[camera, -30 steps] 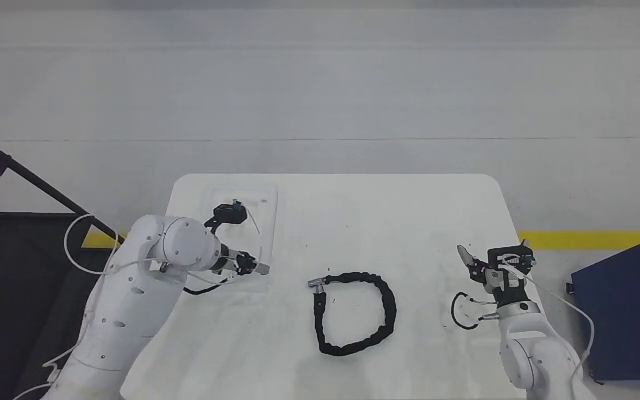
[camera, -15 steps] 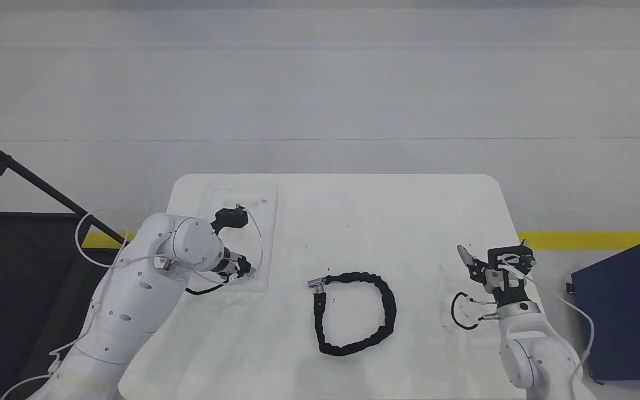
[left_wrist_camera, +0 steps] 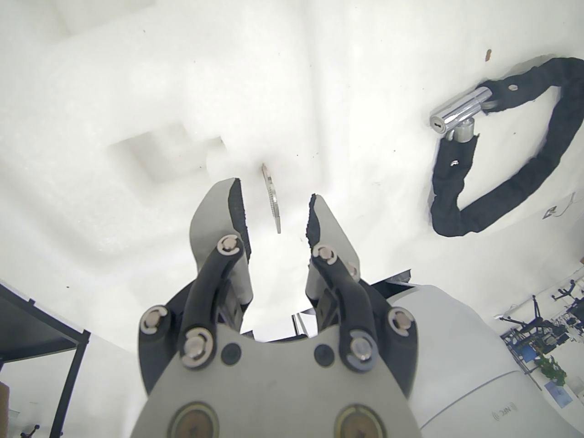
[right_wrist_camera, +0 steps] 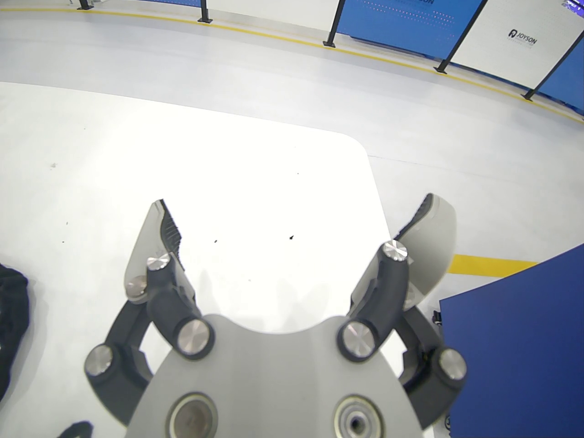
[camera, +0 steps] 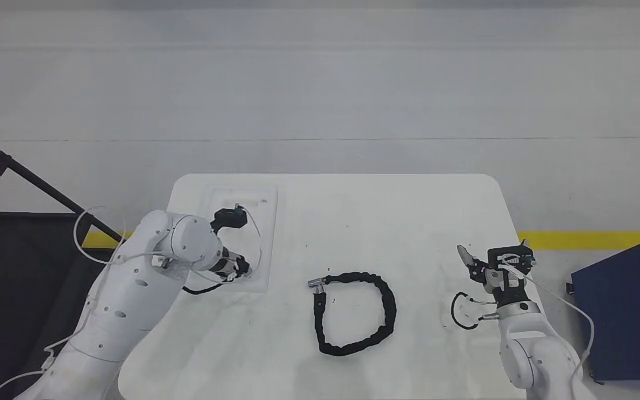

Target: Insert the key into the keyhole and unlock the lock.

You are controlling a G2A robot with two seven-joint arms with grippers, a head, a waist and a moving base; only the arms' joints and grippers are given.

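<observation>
A small flat metal key (left_wrist_camera: 272, 197) stands on edge in a slot of the white foam tray (left_wrist_camera: 137, 70). My left gripper (left_wrist_camera: 274, 202) is open around it, one fingertip on each side, with gaps to the key. From above, the left gripper (camera: 243, 268) sits at the tray's (camera: 262, 200) near edge. The lock is a black sleeved chain (camera: 385, 310) with a chrome cylinder (left_wrist_camera: 456, 113); its keyhole end faces the tray. My right gripper (right_wrist_camera: 294, 209) hangs open and empty over the table's right part (camera: 492, 255).
The white table's right edge and rounded corner (right_wrist_camera: 360, 148) lie just beyond the right gripper. A dark blue panel (right_wrist_camera: 515, 344) stands beside it. A black frame (left_wrist_camera: 41, 312) stands off the table's left side. Part of the chain (right_wrist_camera: 11, 321) lies near the right gripper.
The left gripper shifted slightly leftward over the foam tray's near edge, then stayed almost still. The right arm and the chain lock have not moved.
</observation>
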